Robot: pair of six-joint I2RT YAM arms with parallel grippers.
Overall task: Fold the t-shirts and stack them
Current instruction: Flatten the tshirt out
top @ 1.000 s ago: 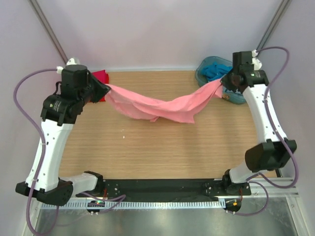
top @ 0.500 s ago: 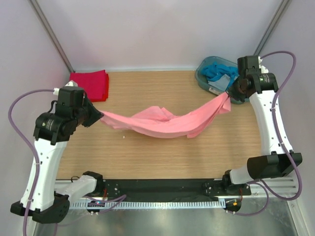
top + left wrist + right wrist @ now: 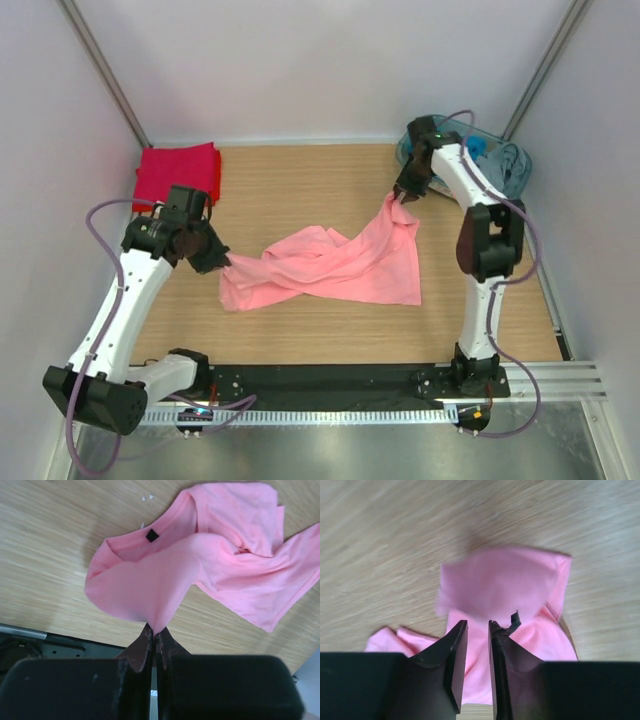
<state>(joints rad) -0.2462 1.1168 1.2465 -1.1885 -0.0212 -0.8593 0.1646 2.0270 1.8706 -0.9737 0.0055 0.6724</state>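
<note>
Two tees in all. One bright red cloth t-shirt (image 3: 178, 172) lies folded at the far-left corner of the wooden bench (image 3: 300, 180). The left hand (image 3: 218, 262), pressed together, pinches one crumpled salmon-pink cloth t-shirt (image 3: 330, 270). This tee sprawls mid-bench, long axis left to right, with its dark-labelled neck toward the left. The right hand (image 3: 403, 195), slightly spread, hangs at its far-right corner. One bluish tub (image 3: 524, 165) sits beyond.

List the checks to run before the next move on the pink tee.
1. Left gripper shut on the pink t-shirt edge: ok.
2. Right gripper clear of the cloth: cannot tell, jaws slightly parted.
3. Cloth lying flat: not ok, bunched and twisted.
4. Neck label visible: ok.
5. Red t-shirt folded, apart from the pink one: ok.
</note>
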